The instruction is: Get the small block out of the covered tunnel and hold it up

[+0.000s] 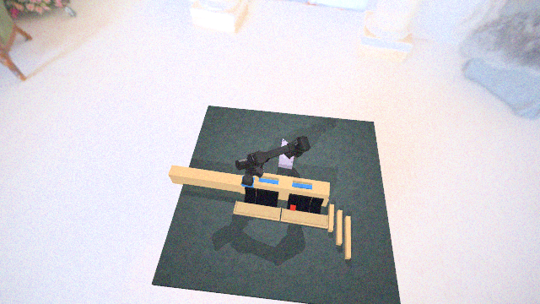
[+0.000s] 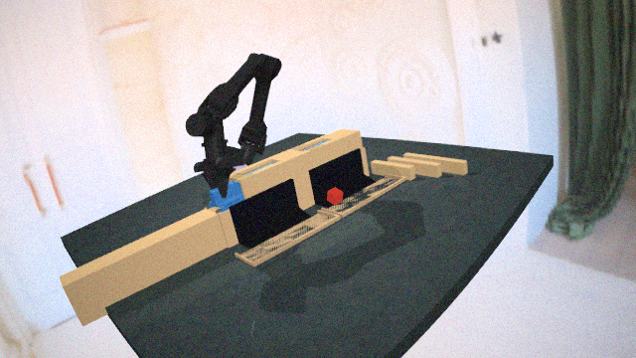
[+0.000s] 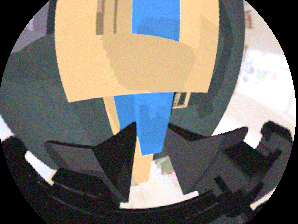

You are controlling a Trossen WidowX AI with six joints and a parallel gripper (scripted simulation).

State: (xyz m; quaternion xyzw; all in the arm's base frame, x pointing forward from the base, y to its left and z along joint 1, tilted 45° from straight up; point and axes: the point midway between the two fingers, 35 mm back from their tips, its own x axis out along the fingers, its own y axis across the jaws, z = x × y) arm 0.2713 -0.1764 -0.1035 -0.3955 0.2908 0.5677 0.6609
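Observation:
The wooden tunnel [image 1: 283, 192] [image 2: 302, 186] [image 3: 82, 65] has two dark front openings and slots in its roof, with blue of the cage [image 1: 302, 186] [image 3: 155, 22] showing through. The blue handle [image 1: 248, 186] [image 2: 235, 199] [image 3: 152, 112] sticks out of the tunnel's left end. My gripper [image 1: 247, 182] [image 2: 225, 193] [image 3: 148, 124] points down there, its fingers closed on both sides of the handle. A small red block [image 1: 293, 207] [image 2: 335, 196] shows low at the front of the right opening. It is hidden in the wrist view.
A long wooden beam [image 1: 207, 179] [image 2: 144, 254] runs left from the tunnel past the table edge. Two low slatted trays [image 1: 257, 211] [image 1: 304, 218] lie along the front. Several wooden rods [image 1: 339, 228] [image 2: 434, 164] lie off the right end. The dark table [image 1: 236, 279] [image 2: 199, 308] carries everything.

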